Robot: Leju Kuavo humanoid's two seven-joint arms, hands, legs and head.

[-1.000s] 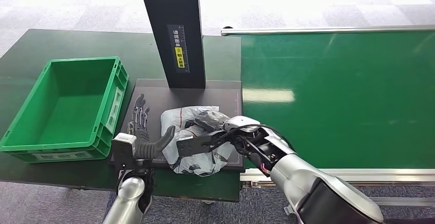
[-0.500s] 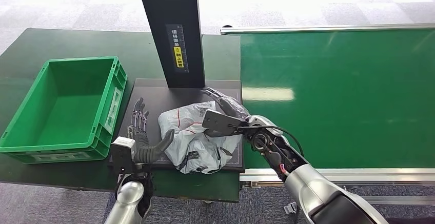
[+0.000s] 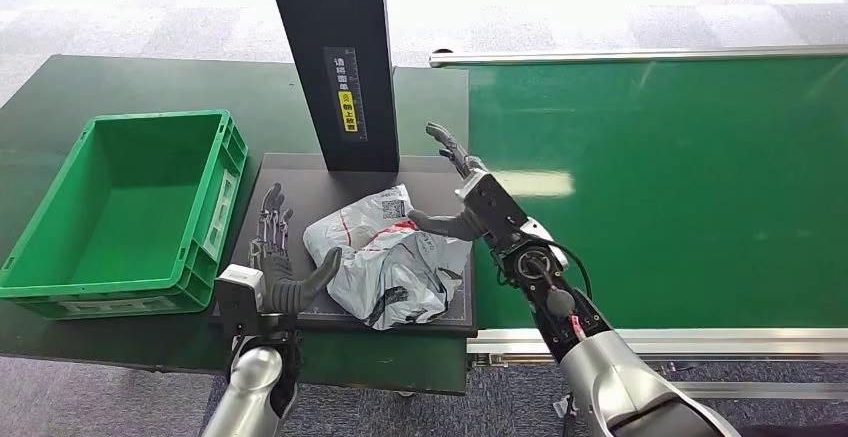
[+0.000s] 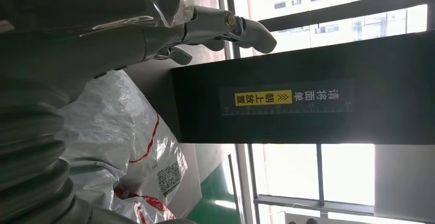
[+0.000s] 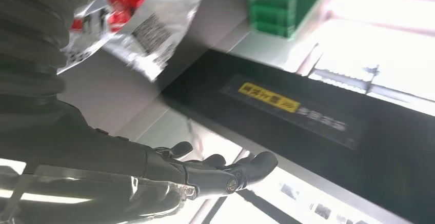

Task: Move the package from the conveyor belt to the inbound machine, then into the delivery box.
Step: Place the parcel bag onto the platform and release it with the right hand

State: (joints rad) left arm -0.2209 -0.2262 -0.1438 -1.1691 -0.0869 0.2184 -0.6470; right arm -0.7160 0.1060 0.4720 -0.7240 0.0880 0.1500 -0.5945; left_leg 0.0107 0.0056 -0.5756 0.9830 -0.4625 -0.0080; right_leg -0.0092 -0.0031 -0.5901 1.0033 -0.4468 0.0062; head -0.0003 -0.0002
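Observation:
A crumpled white and grey plastic package (image 3: 385,257) with red print and a QR label lies on the black platform (image 3: 300,192) of the inbound machine, below its black column (image 3: 335,57). My right hand (image 3: 465,197) is open at the package's right side, fingers raised, thumb touching or just beside the bag. My left hand (image 3: 280,262) stands open at the package's left side, thumb next to the bag. The package (image 4: 128,147) also fills the left wrist view beside my left hand (image 4: 169,24). The right wrist view shows the package (image 5: 138,24) behind my open right hand (image 5: 205,170).
A green delivery box (image 3: 130,207) stands open on the dark table left of the machine. The green conveyor belt (image 3: 660,187) runs along the right with a metal rail at its far edge. The table's front edge is close to both arms.
My right hand has let go of the package and lifted up and turned upright. The package settled flatter on the platform. The left hand stayed in place.

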